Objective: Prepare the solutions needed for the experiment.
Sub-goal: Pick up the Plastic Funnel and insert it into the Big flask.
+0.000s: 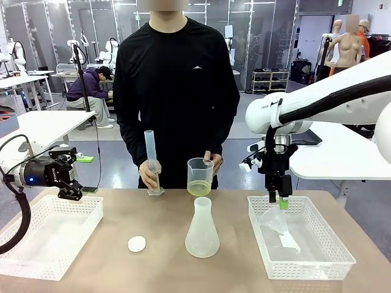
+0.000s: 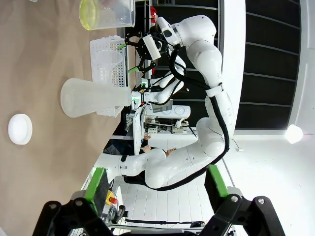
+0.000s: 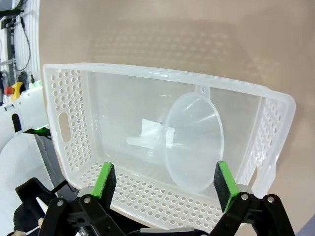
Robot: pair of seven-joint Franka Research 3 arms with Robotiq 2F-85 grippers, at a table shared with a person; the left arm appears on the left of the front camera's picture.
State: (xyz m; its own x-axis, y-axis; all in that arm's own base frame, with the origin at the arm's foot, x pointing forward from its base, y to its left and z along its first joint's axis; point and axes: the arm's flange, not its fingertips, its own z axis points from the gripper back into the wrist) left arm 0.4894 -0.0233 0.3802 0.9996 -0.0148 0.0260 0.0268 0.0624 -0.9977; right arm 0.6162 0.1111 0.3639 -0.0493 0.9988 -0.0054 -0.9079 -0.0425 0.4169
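Right gripper (image 1: 280, 198) hangs with its jaws spread wide and nothing between them, pointing down over the far end of a white perforated basket (image 1: 317, 259) on the counter (image 1: 165, 268). A clear plastic funnel (image 3: 193, 142) lies on its side inside that basket, below the open green pads (image 3: 105, 179). Left gripper (image 2: 156, 181) is likewise fully open and empty, held level above the far edge of a second white basket (image 1: 36, 244) and aimed across the counter toward the middle. The solutions (image 1: 199, 188), a shallow pale yellow-green layer, sit in the bottom of a clear beaker (image 1: 200, 168) standing at the far middle of the counter, with the person's hand (image 1: 215, 163) on its side. The person's other hand (image 1: 148, 174) holds an upright graduated cylinder (image 1: 149, 146) whose base rests on the counter just beside the beaker. Nearer the robot, an empty conical flask (image 1: 202, 231) stands upright, and a small white disc (image 1: 137, 243) lies on the counter between it and the second basket.
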